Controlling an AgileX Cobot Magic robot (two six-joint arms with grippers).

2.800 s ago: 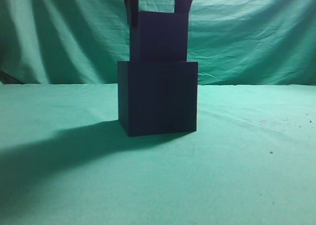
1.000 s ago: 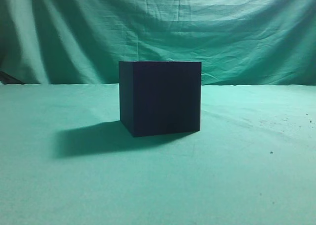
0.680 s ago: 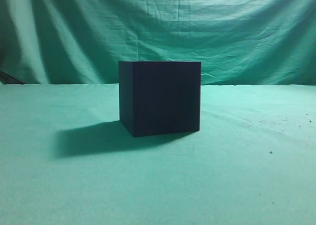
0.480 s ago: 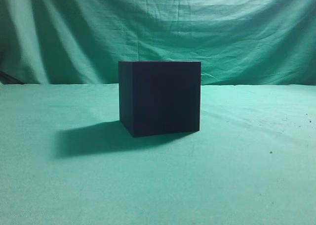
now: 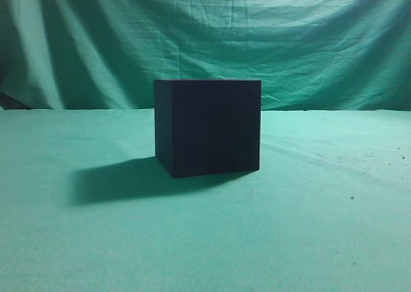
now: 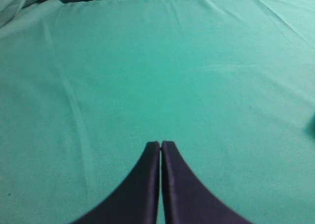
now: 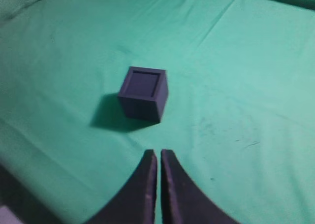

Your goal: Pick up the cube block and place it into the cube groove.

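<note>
The cube groove (image 5: pixel 207 126) is a large dark navy box standing on the green cloth at the middle of the exterior view. In the right wrist view it (image 7: pixel 140 107) lies ahead of my right gripper (image 7: pixel 158 153), and the cube block (image 7: pixel 142 83) shows as a square face sunk inside the groove's rim. The right gripper is shut and empty, well short of the box. My left gripper (image 6: pixel 161 144) is shut and empty over bare cloth. Neither gripper shows in the exterior view.
Green cloth (image 5: pixel 308 228) covers the table, and a green curtain (image 5: pixel 308 42) hangs behind it. The box casts a shadow (image 5: pixel 115 180) to its left. Small dark specks (image 5: pixel 352 197) lie on the cloth at the right.
2.8 s ago a gripper held the cube block upright in the top of the box. Now the block is down inside and the gripper is gone from the exterior view. Nothing moved in the last second.
</note>
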